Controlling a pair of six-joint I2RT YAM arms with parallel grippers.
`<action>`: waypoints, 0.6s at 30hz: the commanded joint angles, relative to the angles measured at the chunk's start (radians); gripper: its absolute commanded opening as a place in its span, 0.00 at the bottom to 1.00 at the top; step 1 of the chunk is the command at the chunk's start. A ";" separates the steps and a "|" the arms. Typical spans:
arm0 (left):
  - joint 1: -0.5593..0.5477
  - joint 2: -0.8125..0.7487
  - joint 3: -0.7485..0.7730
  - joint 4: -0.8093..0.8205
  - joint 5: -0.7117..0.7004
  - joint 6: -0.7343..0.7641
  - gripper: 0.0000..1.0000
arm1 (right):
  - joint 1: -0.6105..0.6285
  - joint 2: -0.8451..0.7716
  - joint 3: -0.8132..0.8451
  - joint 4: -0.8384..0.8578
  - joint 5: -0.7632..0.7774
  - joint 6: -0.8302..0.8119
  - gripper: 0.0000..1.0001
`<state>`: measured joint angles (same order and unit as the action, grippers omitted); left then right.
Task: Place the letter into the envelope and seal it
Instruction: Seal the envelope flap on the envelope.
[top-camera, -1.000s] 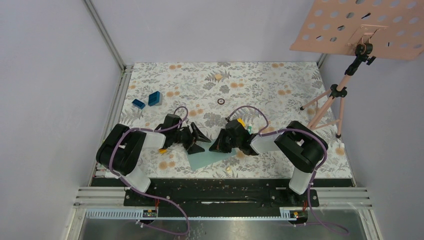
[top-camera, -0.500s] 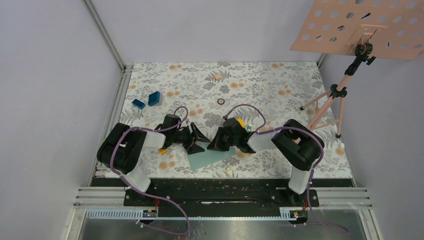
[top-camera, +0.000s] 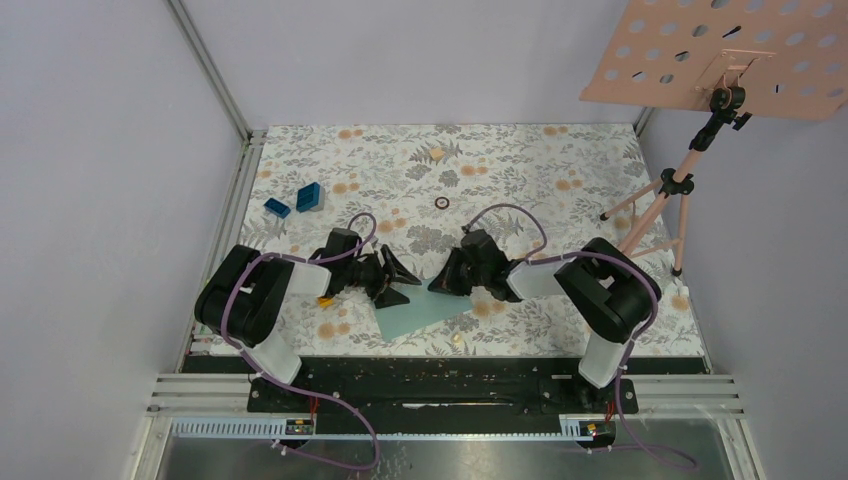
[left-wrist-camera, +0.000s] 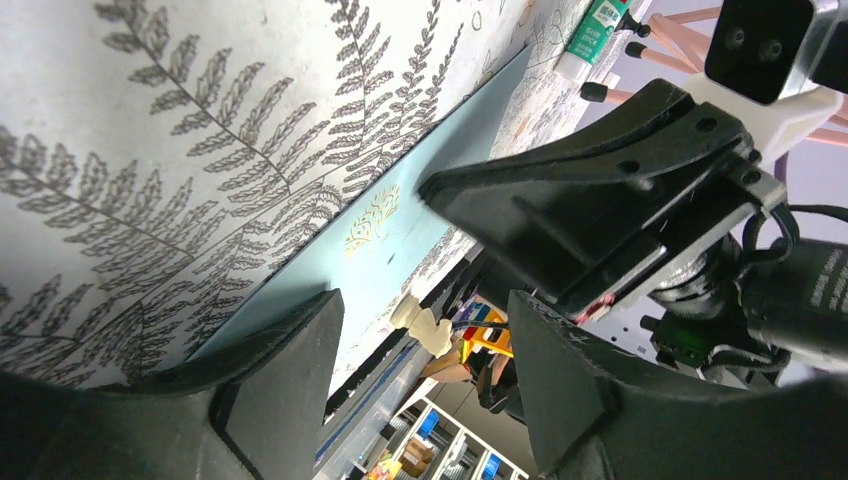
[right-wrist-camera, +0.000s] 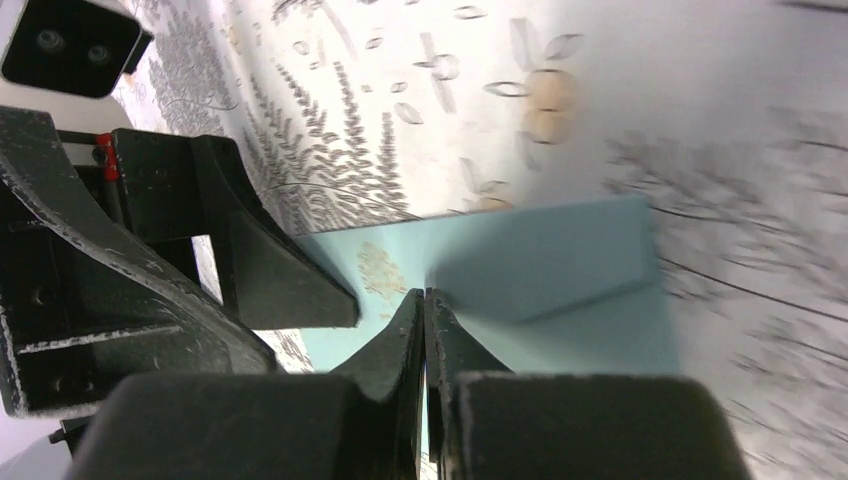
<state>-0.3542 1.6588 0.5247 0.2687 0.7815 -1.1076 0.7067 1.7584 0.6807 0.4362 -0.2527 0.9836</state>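
Observation:
The teal envelope (top-camera: 425, 312) lies flat on the floral table near the front edge, between both arms. My left gripper (top-camera: 400, 280) rests low at its left end, open, its fingers (left-wrist-camera: 290, 370) astride the envelope's edge (left-wrist-camera: 400, 235) with nothing between them. My right gripper (top-camera: 440, 283) is shut, and its joined tips (right-wrist-camera: 424, 296) touch the envelope's (right-wrist-camera: 560, 270) top face beside a raised fold. Nothing shows between its fingers. The left gripper's fingers (right-wrist-camera: 285, 275) stand just beyond those tips. The letter is not in view.
Two blue blocks (top-camera: 309, 196) sit at the back left and a small dark ring (top-camera: 441, 203) at mid-table. A pink perforated board (top-camera: 730, 55) on a tripod (top-camera: 660, 205) stands at the right. A cream piece (top-camera: 457, 340) lies near the front edge, and a green-white tube (left-wrist-camera: 600, 25) beyond the envelope.
My right wrist has rolled and drawn back a little to the right, its shut tips staying at the envelope. The left arm and the envelope have not moved.

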 joint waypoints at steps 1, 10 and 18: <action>-0.001 0.051 -0.037 -0.034 -0.154 0.057 0.65 | 0.093 0.081 0.083 -0.097 0.009 -0.046 0.00; -0.002 0.068 -0.031 -0.016 -0.139 0.043 0.65 | 0.142 0.087 0.142 -0.164 -0.006 -0.091 0.00; 0.006 0.062 -0.030 -0.021 -0.131 0.049 0.64 | 0.036 0.031 0.032 -0.191 0.038 -0.116 0.00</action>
<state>-0.3523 1.6737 0.5209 0.3050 0.7944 -1.1229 0.8131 1.8168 0.7891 0.3614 -0.2623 0.9257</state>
